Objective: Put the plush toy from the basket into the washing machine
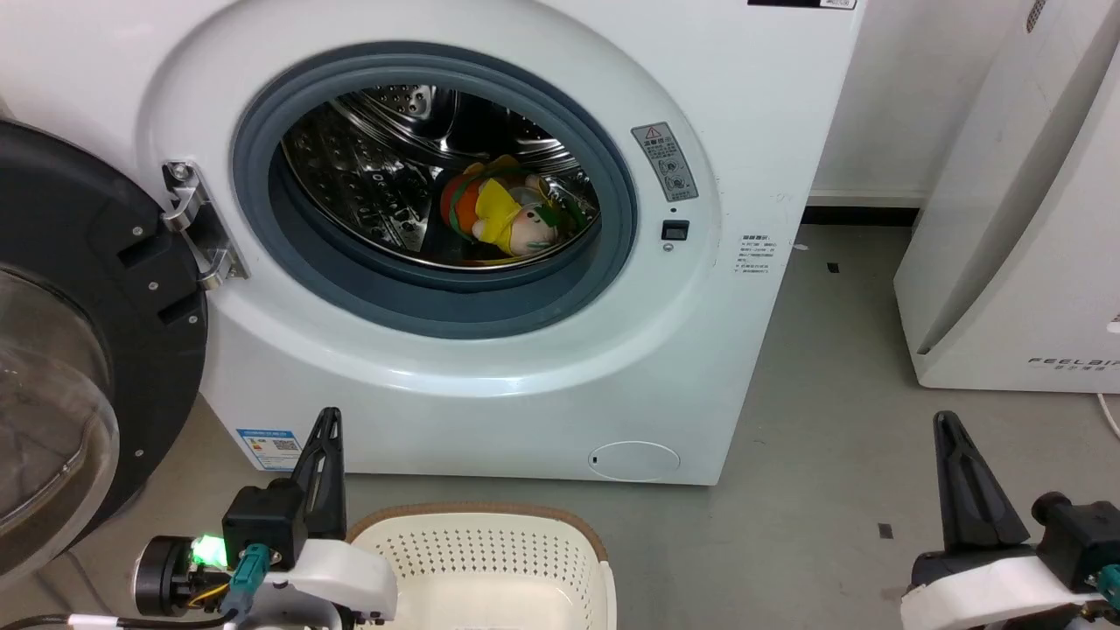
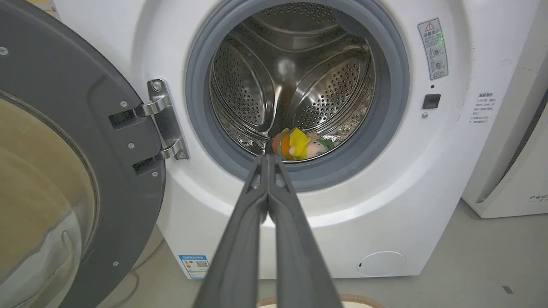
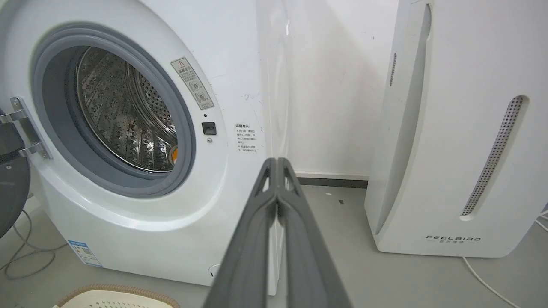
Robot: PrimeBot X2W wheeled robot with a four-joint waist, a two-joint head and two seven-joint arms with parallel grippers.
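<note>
Dark grey fingers, 2, of our left gripper (image 2: 268,159): pressed together, empty, aimed at the lower lip of the grey-rubber porthole (image 2: 385,85).

Dark grey fingers, 2, of our right gripper (image 3: 277,161): pressed together, empty, raised over the grey floor (image 3: 342,214).

Cream-white perforated plastic basket (image 1: 483,510), brown woven-look rim: on the floor between our grippers, just before the washer.

Large white front-loading washing machine (image 1: 525,394): its black-framed glass door (image 1: 87,350) is swung open at our left.

Small orange-red plush toy (image 1: 500,210), yellow part, pale peach face: lying low in the shiny steel drum (image 1: 367,184).

White slanted appliance (image 1: 1006,262), marked FEELBIRD: right of the washer, apart.
</note>
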